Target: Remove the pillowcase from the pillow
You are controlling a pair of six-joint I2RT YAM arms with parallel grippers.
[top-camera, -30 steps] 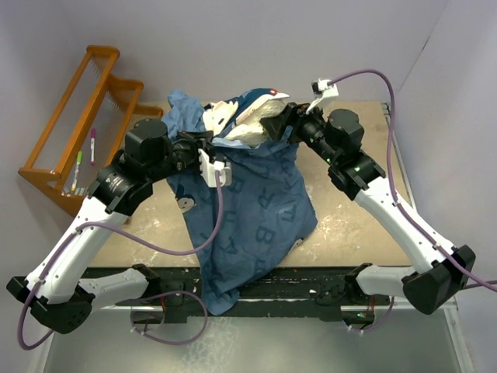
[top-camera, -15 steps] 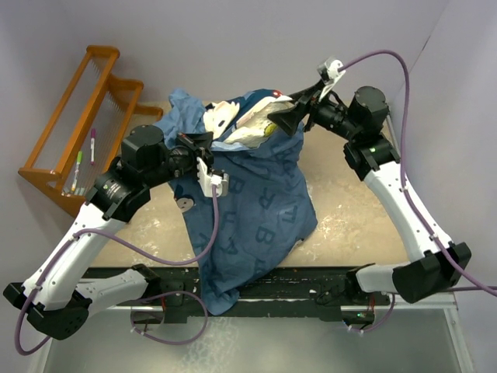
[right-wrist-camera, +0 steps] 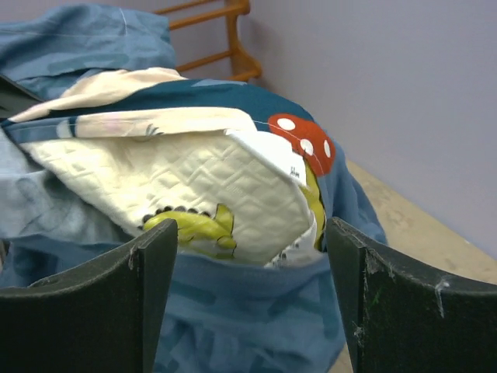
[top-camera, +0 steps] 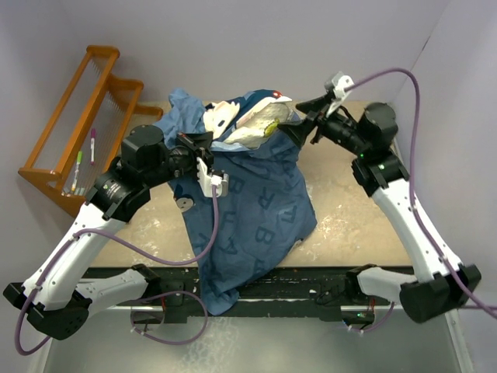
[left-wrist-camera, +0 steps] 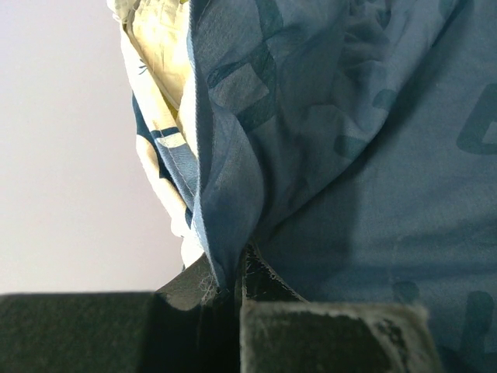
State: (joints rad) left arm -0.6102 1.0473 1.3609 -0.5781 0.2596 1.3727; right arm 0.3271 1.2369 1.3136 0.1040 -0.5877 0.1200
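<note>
The slate-blue pillowcase [top-camera: 256, 210] hangs in a heap over the table's middle and its front edge. The pillow [top-camera: 260, 123] pokes its cream quilted corner out of the case's open top. My left gripper [top-camera: 202, 146] is shut on a fold of the pillowcase edge [left-wrist-camera: 225, 225], its fingertips [left-wrist-camera: 260, 276] pinching the cloth. My right gripper [top-camera: 299, 120] is open and empty, just right of the pillow corner. In the right wrist view the pillow [right-wrist-camera: 210, 175] shows a yellow mark [right-wrist-camera: 194, 225] and a white tag [right-wrist-camera: 272, 151] between and beyond the spread fingers [right-wrist-camera: 155, 280].
An orange wooden rack [top-camera: 78, 116] with markers [top-camera: 92, 144] stands at the far left and also shows in the right wrist view [right-wrist-camera: 210, 31]. A small round face is printed on the cloth's left edge. Lilac walls close the back and right.
My right gripper is still at the pillow corner and stands open. The left gripper has kept its hold on the pillowcase.
</note>
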